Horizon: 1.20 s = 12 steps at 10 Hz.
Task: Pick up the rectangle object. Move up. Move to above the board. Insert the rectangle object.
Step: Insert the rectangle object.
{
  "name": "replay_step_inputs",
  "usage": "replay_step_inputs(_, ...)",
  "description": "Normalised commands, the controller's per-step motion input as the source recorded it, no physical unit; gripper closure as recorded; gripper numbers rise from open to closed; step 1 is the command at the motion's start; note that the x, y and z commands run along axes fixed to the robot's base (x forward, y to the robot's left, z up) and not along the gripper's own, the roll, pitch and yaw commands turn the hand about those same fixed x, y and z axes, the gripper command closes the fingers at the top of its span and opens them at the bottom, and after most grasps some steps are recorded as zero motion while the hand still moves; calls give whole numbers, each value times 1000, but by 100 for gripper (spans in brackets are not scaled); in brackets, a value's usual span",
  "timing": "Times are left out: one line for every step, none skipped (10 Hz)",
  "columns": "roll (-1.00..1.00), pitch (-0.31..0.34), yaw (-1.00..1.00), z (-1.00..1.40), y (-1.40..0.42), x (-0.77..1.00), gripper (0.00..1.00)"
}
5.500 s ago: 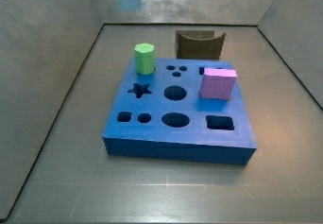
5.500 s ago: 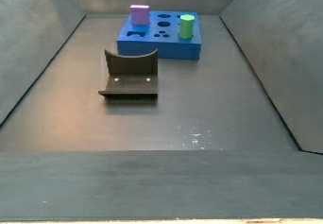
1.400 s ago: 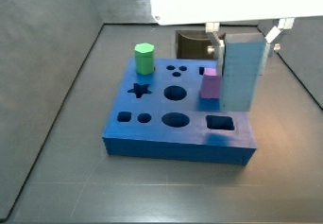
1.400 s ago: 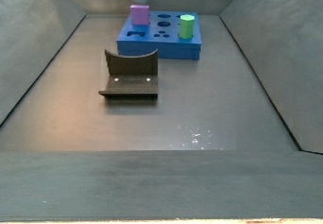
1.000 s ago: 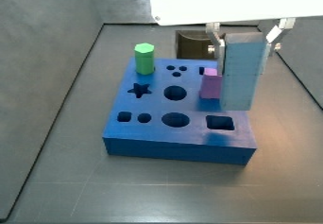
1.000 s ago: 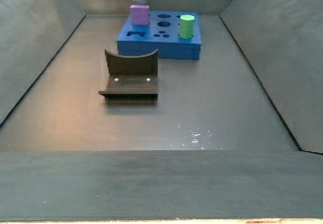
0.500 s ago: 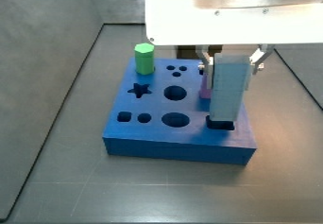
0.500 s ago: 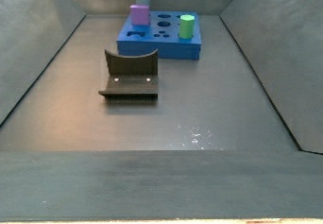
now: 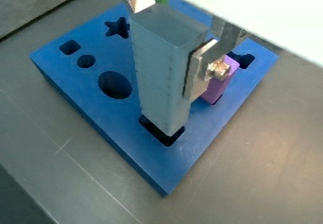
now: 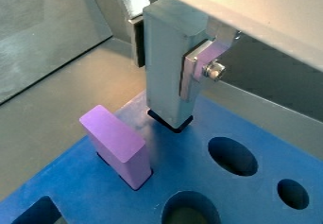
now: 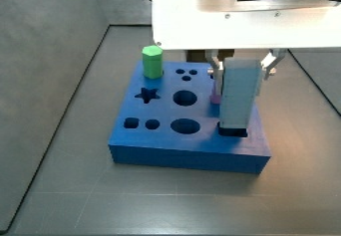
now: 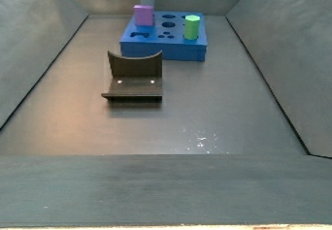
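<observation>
We're holding the rectangle object [image 9: 164, 72] upright, gripper [image 9: 171, 34] fingers clamped on it, and it's just above the board's [image 9: 108, 110] rectangular hole.

Gripper [image 11: 242, 63] clamping upright rectangle object [image 11: 238, 96], lower end just above rectangular cut-out of board [image 11: 160, 148]; green hex prism [image 11: 154, 62] at rear corner.

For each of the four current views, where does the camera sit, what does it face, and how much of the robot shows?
Wrist view: on the arm, looking down on the board and the rectangle object just above a rectangular hole; the gripper holds its top.
Wrist view: lower, sideways; the purple block beside the rectangle object; both fingers show.
Side view: raised, near the board; gripper and white mount.
Side view: far end, past the fixture to the board; robot barely visible.
All share the board.
</observation>
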Motion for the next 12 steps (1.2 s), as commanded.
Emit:
replay_step_inputs(120, -37, 297, -137, -437, 0, 100)
replay_step_inputs(89, -57, 317, -94, -357, 0, 100)
replay_step_inputs(0, 0, 11, -9, 0, 3, 100)
replay_step_inputs(-160, 0, 451, -160, 89, 151, 100)
replay_step_inputs(-194, 0, 446, -80, 63, 51, 100)
replay_step_inputs(-23, 0, 0, 0, 17, 43, 100)
replay_step_inputs(-111, 197, 0, 0, 146, 429, 100)
replay_step_inputs(-49, 111, 0, 0, 74, 154, 100)
replay_step_inputs(0, 0, 0, -29, 0, 0, 100)
replay_step_inputs(51, 0, 0, -206, 0, 23, 100)
replay_step_inputs(131, 0, 0, -491, 0, 14, 100)
replay_step_inputs(154, -26, 0, -534, 11, 0, 100)
